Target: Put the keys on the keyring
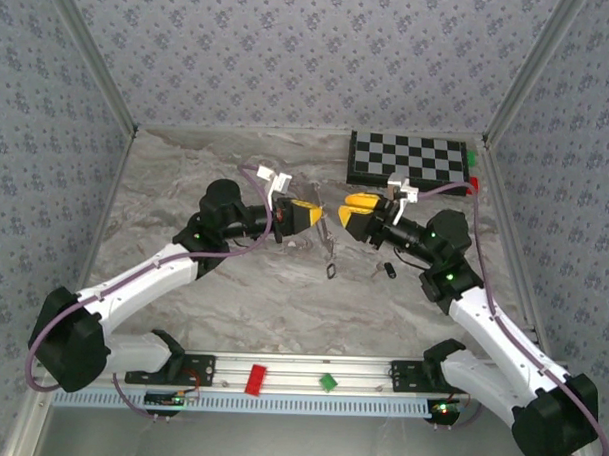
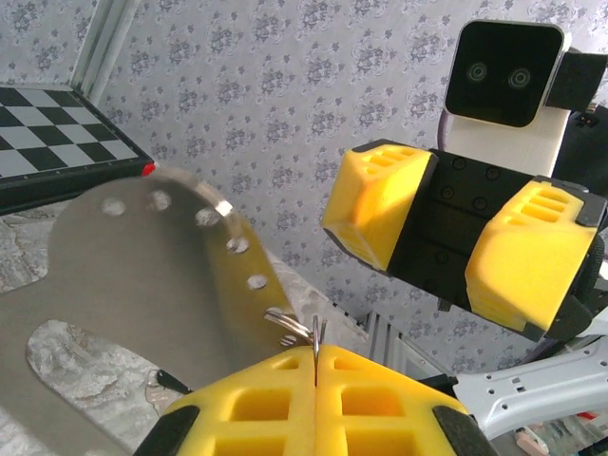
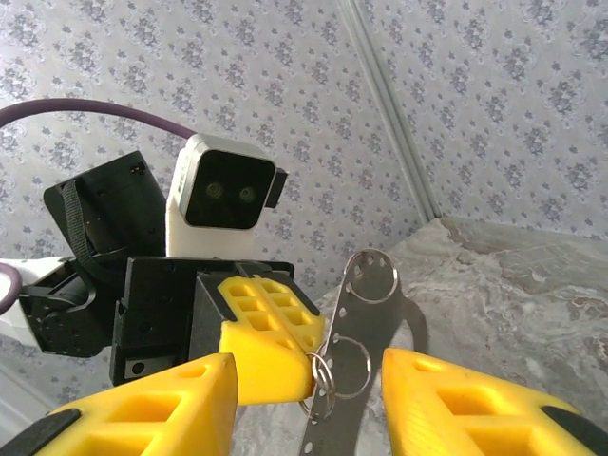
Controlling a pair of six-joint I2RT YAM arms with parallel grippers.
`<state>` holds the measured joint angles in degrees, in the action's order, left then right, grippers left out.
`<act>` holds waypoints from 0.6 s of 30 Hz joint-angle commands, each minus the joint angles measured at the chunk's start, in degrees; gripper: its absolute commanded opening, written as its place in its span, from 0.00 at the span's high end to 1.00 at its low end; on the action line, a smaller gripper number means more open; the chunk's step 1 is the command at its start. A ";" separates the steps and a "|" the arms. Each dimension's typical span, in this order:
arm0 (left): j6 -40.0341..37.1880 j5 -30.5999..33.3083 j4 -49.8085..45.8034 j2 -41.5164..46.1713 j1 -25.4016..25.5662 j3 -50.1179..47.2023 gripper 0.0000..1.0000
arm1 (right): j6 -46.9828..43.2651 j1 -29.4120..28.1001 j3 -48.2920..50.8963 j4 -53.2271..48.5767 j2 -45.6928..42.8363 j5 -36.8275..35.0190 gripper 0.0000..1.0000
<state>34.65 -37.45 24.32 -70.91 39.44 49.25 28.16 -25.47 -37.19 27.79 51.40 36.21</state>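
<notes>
**Left gripper pinches the keyring at mid-table**

Seen from above, the left gripper sits just at 12 o'clock of the middle of the marble table. Its yellow pads are pressed together on the thin wire keyring. A flat metal strip with round holes hangs at the ring, between the two tools. At 3 o'clock of the strip the right gripper faces the left one, jaws apart, gripping nothing. One small black loop shows at 6 o'clock of the grippers. A key lies on the marble at 5 o'clock of the right gripper.
</notes>
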 commanded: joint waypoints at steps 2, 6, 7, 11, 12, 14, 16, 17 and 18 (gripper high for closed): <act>-1.61 -0.03 0.32 1.57 0.39 2.77 1.00 | -1.62 0.34 0.57 -2.42 -0.42 -1.39 0.56; -0.83 1.77 -1.60 1.66 0.32 3.36 1.00 | -1.62 0.31 0.71 -2.48 -0.43 -2.43 0.56; -0.76 2.24 -2.61 1.66 0.38 3.85 1.00 | -1.60 0.26 0.79 -2.55 -0.43 -2.67 0.56; 0.31 5.37 -6.38 1.66 0.52 5.17 1.00 | -1.54 0.29 1.17 -2.86 -0.42 -3.57 0.56; 0.47 7.04 -8.67 1.62 0.63 6.05 1.00 | -1.64 0.29 1.30 -3.25 -0.43 -3.98 0.57; 0.49 9.99 -12.82 1.44 0.79 7.65 1.00 | -1.88 0.25 1.48 -3.71 -0.56 -4.55 0.57; 1.04 13.08 -15.62 1.39 0.73 8.55 1.00 | -1.88 0.29 1.81 -3.63 -0.56 -4.87 0.57; 1.58 14.61 -16.64 1.44 0.73 8.73 1.00 | -1.82 0.30 1.97 -3.64 -0.59 -4.92 0.57; 1.97 16.03 -17.66 1.48 0.76 9.08 1.00 | -1.85 0.26 2.07 -3.54 -0.52 -5.04 0.57</act>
<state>35.29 -27.05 10.96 -70.91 39.88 55.51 27.33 -25.45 -35.75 24.53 51.42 32.36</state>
